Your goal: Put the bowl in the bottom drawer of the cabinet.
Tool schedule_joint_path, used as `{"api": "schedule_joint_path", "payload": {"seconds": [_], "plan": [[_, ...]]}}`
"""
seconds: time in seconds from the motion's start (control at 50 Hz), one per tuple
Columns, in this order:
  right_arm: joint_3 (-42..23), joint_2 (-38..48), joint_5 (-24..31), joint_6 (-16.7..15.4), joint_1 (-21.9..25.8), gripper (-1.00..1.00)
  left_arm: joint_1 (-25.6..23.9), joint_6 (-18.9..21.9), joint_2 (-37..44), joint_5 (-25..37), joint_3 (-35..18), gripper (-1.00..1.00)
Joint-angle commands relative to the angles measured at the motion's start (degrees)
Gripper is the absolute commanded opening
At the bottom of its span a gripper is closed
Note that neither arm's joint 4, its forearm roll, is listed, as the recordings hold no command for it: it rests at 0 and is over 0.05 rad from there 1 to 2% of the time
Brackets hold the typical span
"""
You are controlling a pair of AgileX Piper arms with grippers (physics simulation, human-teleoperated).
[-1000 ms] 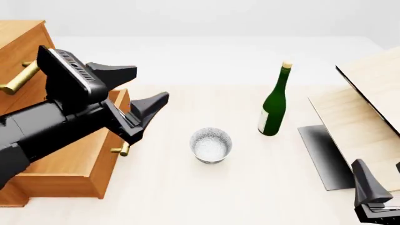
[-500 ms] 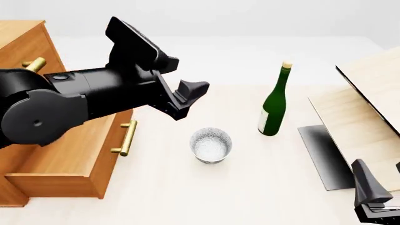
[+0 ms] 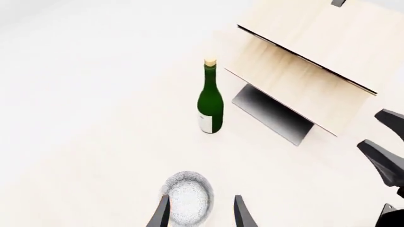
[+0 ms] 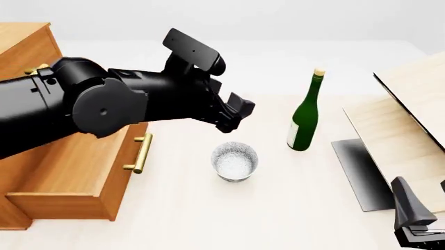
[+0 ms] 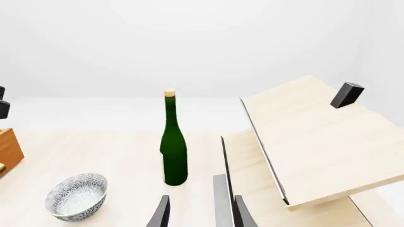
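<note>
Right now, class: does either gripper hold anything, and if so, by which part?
Nothing is held. The left gripper hangs open above the bowl; the right gripper is open, away from it.

I see a tall green wine bottle [image 4: 305, 116] standing upright on the table [image 4: 208, 219]. Right of the bottle lie pale wood boards [image 4: 410, 120] over a dark panel [image 4: 361, 174].

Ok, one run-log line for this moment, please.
left gripper: open above bowl | right gripper: open, idle | bowl: on table, ungrasped | bottom drawer: pulled out | bottle: upright
</note>
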Motion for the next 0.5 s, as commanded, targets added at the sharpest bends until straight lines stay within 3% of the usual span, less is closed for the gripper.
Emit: {"api": "schedule_joint_path", "payload": {"seconds": [0.02,0.22,0.5], "plan": [[0.00,-0.01,0.00,0.00,0.00,1.00,-0.43,-1.28,5.64,2.92,-3.64,1.00],[0.00,0.00,0.00,0.01,0.00,1.00,1.32,0.89,9.30,2.35,-4.66,1.00],[0.00,0.00,0.00,0.00,0.00,1.00,1.58,-0.60,13.19,1.20,-5.80,1.00]]}}
